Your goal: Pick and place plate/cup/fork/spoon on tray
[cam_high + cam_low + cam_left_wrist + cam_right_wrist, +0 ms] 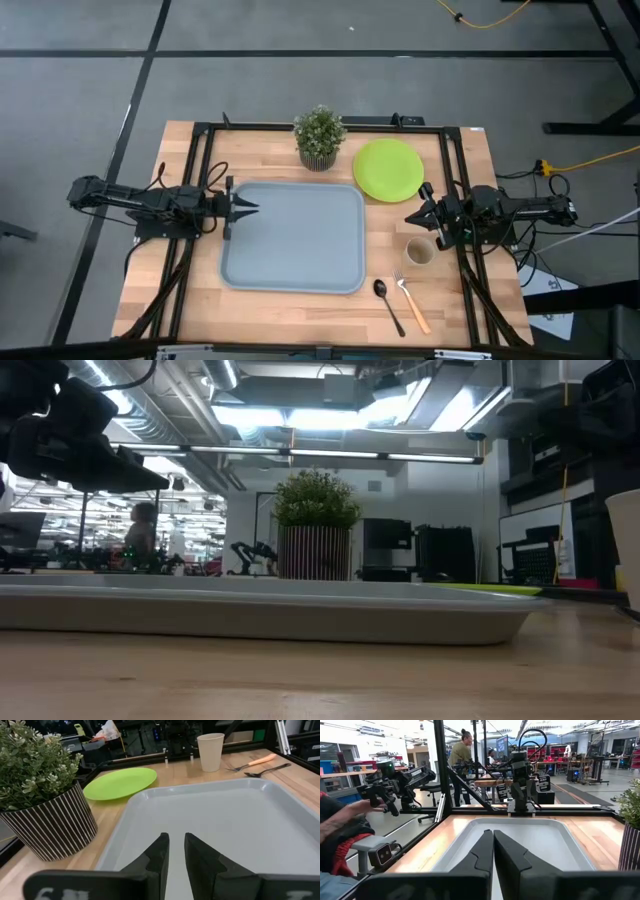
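Place: a robotics lab or workshop hall, open-plan and industrial.
Ceiling: exposed ducts and strip lights (pixel 330 455) hang high above the left gripper (pixel 140 478).
Beyond the right gripper (pixel 493 851): another robot arm (pixel 520 775) stands on a bench past the tray (pixel 520 827), with more benches and monitors behind.
People: one person (pixel 461 757) stands among the benches; a hand (pixel 362 807) shows to one side.
Floor: grey, with cables (pixel 590 160) trailing beside the wooden table (pixel 190 290).
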Controlling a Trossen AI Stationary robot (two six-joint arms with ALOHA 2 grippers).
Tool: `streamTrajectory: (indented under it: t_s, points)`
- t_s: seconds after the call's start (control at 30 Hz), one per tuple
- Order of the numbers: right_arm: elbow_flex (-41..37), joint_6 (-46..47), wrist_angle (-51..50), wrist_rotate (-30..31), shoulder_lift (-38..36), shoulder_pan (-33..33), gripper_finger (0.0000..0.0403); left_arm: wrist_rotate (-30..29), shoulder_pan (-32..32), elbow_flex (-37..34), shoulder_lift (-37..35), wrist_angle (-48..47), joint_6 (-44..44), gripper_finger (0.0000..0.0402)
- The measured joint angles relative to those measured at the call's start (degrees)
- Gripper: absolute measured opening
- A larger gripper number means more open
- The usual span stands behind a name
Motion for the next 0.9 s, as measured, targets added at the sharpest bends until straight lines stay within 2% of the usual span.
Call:
streamTrajectory:
  t_s: [0.43,0.63,0.8,0.9]
  points:
    - [0.01,0.0,0.0,0.0,-0.02,0.01,0.0019,0.02,0.0,0.0,-0.02,0.09,1.51,0.0053]
    - [0.0,-0.02,0.15,0.0,-0.02,0.01,0.0019,2.38,-0.02,-0.02,-0.02,2.06,-3.98,0.0053]
    - [0.0,-0.41,0.66,0.19,-0.02,0.0,0.0019,2.21,0.0,-0.02,-0.01,6.62,-4.59,0.0053]
    - [0.0,-1.22,0.84,4.07,-0.02,-0.01,0.0019,2.19,-0.01,-0.02,-0.02,8.6,-7.61,0.0053]
